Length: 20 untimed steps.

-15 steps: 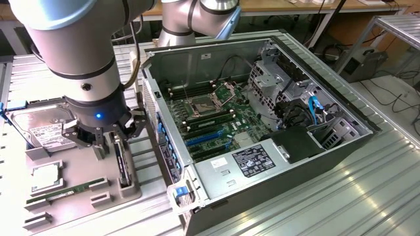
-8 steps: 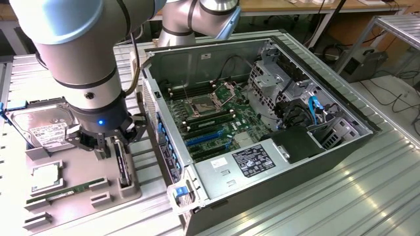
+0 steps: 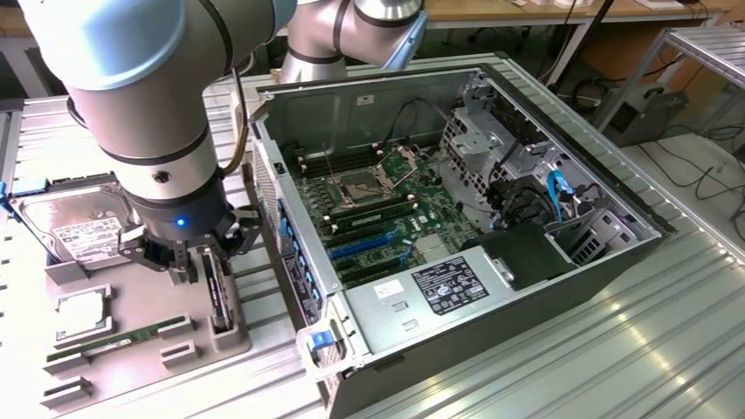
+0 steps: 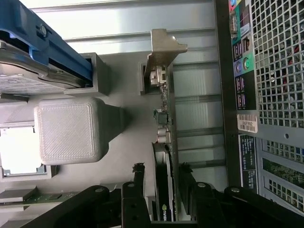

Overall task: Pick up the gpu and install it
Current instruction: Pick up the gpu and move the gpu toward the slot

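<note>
The gpu (image 3: 216, 295) stands on its long edge in a slot of the grey holder tray (image 3: 149, 307), at the exterior view's left, beside the open computer case (image 3: 466, 201). In the wrist view the gpu (image 4: 165, 118) is a thin dark card seen edge-on, with its silvery-beige end bracket (image 4: 164, 47) at the far end. My gripper (image 3: 192, 260) hangs low over the card. My gripper (image 4: 160, 171) is open, with one black fingertip on each side of the card; a small gap shows on the fan side.
The tray also holds a silver hard drive (image 3: 82, 231), a processor chip (image 3: 82, 310) and a green memory stick (image 3: 111, 340). The case's motherboard has blue expansion slots (image 3: 366, 246). The case's perforated rear panel (image 4: 273, 71) stands close beside the card.
</note>
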Each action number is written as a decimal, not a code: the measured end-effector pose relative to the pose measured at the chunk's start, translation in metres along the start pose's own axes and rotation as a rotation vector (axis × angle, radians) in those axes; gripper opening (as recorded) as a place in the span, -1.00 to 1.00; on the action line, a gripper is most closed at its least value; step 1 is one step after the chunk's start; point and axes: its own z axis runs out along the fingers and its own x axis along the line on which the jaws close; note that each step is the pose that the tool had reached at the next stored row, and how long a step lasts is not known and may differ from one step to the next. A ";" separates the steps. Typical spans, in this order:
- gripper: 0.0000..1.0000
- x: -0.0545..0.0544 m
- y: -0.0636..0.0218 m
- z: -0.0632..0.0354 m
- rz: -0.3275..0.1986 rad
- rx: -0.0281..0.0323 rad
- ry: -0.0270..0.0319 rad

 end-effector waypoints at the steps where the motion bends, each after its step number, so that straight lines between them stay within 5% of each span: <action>1: -0.15 0.000 0.0000 0.0001 0.000 0.0000 0.0000; 6: -0.15 0.000 0.0007 0.0002 0.000 -0.0015 0.0001; 7: -0.47 0.000 0.0007 0.0002 -0.002 -0.0016 0.0002; 8: -0.47 0.000 0.0007 -0.0016 -0.048 -0.0027 0.0027; 11: -0.47 0.000 0.0009 -0.0051 -0.078 -0.0037 0.0057; 20: -0.47 -0.002 0.0022 -0.0322 -0.115 -0.0129 0.0101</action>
